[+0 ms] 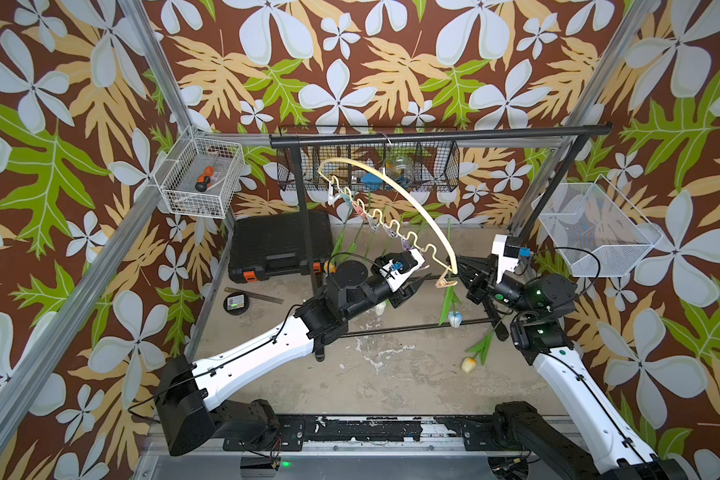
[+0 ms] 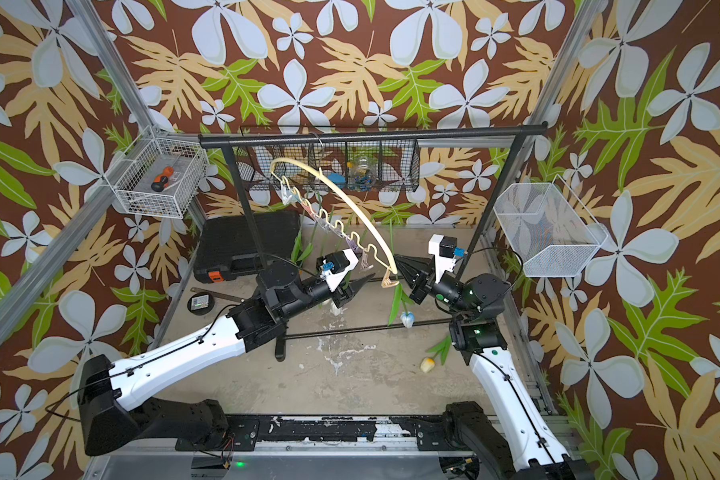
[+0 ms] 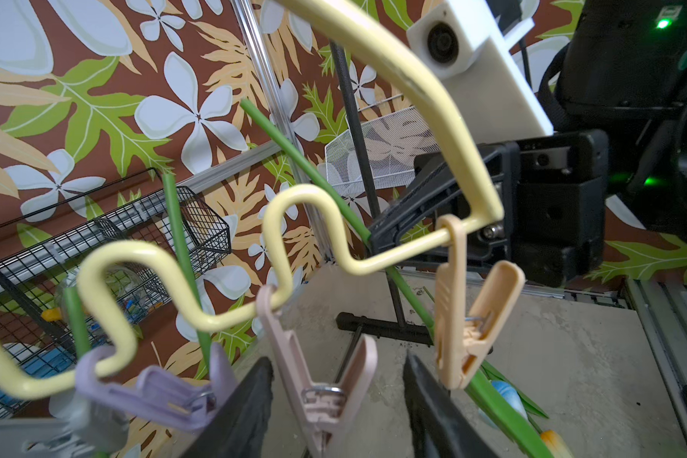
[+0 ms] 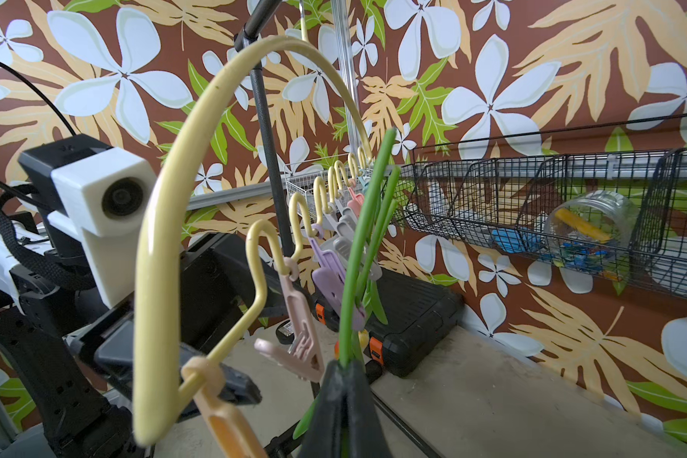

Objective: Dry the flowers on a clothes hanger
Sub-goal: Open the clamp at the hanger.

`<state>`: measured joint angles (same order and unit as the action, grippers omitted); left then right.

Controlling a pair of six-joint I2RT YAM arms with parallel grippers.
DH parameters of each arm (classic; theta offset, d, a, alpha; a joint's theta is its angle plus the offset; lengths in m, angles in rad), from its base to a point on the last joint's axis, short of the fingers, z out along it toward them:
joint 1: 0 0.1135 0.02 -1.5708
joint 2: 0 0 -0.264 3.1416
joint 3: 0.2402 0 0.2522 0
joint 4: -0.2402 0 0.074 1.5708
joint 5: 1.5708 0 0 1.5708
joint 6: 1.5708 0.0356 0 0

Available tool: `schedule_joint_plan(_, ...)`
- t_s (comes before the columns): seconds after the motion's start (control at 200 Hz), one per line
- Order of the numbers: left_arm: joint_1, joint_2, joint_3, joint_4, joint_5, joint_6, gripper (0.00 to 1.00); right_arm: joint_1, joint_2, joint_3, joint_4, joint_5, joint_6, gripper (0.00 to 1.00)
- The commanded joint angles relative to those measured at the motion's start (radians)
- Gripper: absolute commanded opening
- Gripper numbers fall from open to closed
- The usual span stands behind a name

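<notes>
The cream clothes hanger hangs by its hook from the black rack bar, with pastel clothespins along its wavy bar. My left gripper is open, one finger on each side of a pink clothespin, between a purple clothespin and a peach one. My right gripper is shut on a green flower stem beside the hanger's near end; its pale blue-white head hangs below. Other stems hang from pins further back. A yellow-headed tulip lies on the floor.
The black garment rack stands across the middle, with its base bars on the floor. A black tool case, a steel ruler and a round tape lie at the left. Wire baskets hang at the left, back and right.
</notes>
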<state>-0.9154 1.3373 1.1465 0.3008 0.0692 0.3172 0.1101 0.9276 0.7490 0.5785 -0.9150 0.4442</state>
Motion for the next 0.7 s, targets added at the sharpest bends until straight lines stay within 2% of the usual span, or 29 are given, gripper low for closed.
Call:
schedule_joint_plan(0.0, 0.001, 0.005, 0.013, 0.001, -0.003, -0.001, 0.53, 0.002, -0.004, 0.010, -0.002, 0.002, -0.009, 0.00)
schedule_joint_plan(0.355, 0.002, 0.038, 0.057, -0.017, -0.001, -0.007, 0.51, 0.002, -0.020, 0.026, -0.026, 0.000, -0.009, 0.00)
schedule_joint_plan(0.696, 0.001, 0.055, 0.075, -0.029, 0.005, -0.007, 0.43, 0.002, -0.036, 0.032, -0.042, -0.006, -0.010, 0.00)
